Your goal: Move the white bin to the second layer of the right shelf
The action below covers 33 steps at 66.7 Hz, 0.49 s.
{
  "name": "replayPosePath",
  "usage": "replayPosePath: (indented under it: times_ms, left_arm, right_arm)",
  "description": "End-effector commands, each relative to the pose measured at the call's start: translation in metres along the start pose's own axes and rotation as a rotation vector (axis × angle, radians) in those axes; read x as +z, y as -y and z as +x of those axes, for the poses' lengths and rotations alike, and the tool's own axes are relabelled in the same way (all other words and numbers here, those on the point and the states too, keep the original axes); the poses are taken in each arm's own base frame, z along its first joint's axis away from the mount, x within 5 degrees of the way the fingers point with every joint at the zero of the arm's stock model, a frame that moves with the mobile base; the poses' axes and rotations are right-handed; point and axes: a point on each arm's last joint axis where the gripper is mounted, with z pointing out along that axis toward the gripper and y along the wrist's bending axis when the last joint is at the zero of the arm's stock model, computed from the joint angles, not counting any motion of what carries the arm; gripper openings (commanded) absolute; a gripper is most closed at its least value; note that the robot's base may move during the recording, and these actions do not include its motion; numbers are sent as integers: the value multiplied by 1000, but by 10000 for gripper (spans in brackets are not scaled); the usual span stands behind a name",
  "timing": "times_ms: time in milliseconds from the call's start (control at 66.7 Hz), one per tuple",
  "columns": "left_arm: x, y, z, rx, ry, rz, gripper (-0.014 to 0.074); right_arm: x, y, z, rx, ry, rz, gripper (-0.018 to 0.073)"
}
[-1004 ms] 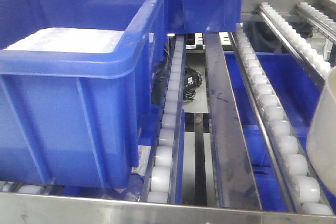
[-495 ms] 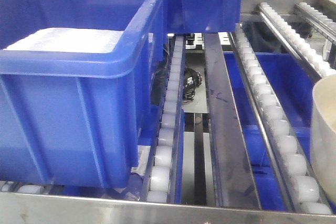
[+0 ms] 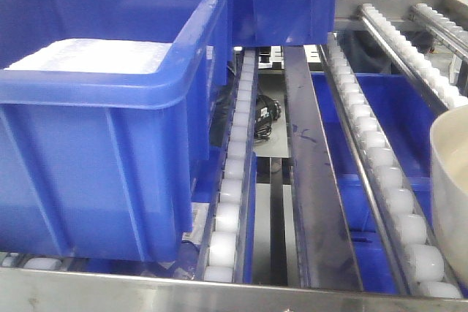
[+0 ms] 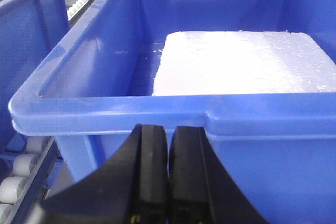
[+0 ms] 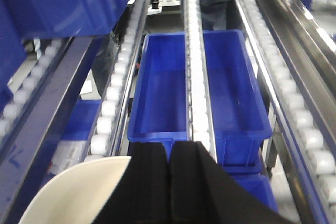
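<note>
While my right claw (image 5: 169,182) is hanging over the roller rails, its two black fingers are pressing flat together with no gap between them, and the white bin (image 5: 79,192) is showing just below and to the left of them — I cannot tell whether the fingers are pinching its rim or only sitting in front of it. In the front view the white bin (image 3: 450,180) is peeking in at the right edge, beside the rightmost near roller rail (image 3: 380,173) of the right shelf second layer (image 3: 311,180). Beneath those rails a blue rectangular crate (image 5: 199,87) is sitting on a lower level. My left claw (image 4: 168,177) is also closed tight on nothing, fingers touching, hovering just in front of the rim of a large blue crate (image 4: 173,114) — a white foam slab (image 4: 241,64) is lying inside it.
</note>
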Motion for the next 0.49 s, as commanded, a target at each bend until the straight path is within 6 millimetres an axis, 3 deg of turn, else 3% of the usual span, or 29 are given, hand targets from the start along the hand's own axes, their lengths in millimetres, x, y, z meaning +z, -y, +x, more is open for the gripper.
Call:
replayPosePath:
  times_ms: [0, 480]
  left_arm:
    - [1, 0, 4, -3, 65, 0, 85]
    - [1, 0, 4, -3, 65, 0, 85]
  right_arm:
    - [-2, -2, -18, 5, 124, -11, 46]
    - [-1, -2, -17, 5, 118, -10, 46]
